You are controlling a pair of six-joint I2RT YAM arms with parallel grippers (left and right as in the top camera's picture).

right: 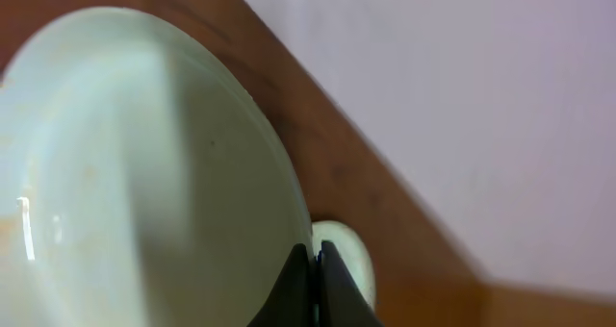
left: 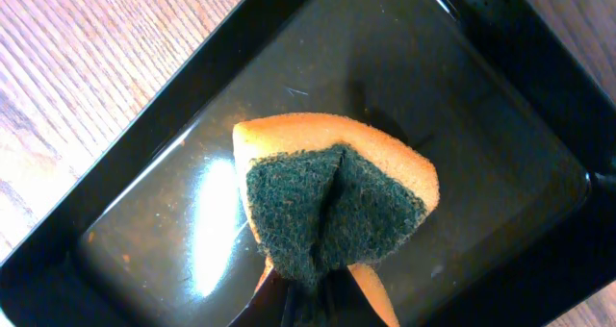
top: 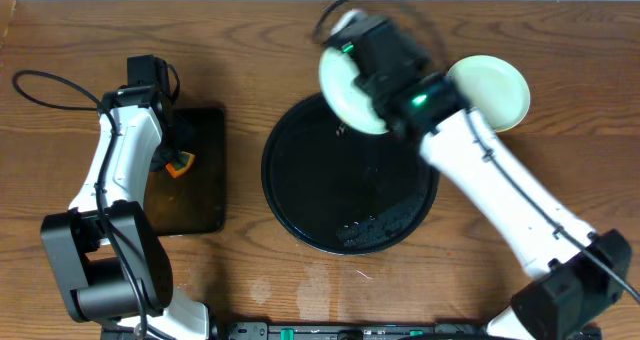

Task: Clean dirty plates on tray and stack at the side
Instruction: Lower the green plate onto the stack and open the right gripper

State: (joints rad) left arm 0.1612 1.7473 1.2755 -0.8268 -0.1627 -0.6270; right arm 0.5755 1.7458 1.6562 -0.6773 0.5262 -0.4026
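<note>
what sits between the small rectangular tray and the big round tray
Nothing but a bare strip of wood tabletop separates the rectangular tray from the round tray; the overhead view shows it.

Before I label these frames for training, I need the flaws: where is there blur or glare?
Overhead: the plate in the right gripper is smeared by motion blur. Left wrist: sharp, with a white glare patch on the rectangular tray left of the sponge. Right wrist: the close plate is soft, out of focus.
</note>
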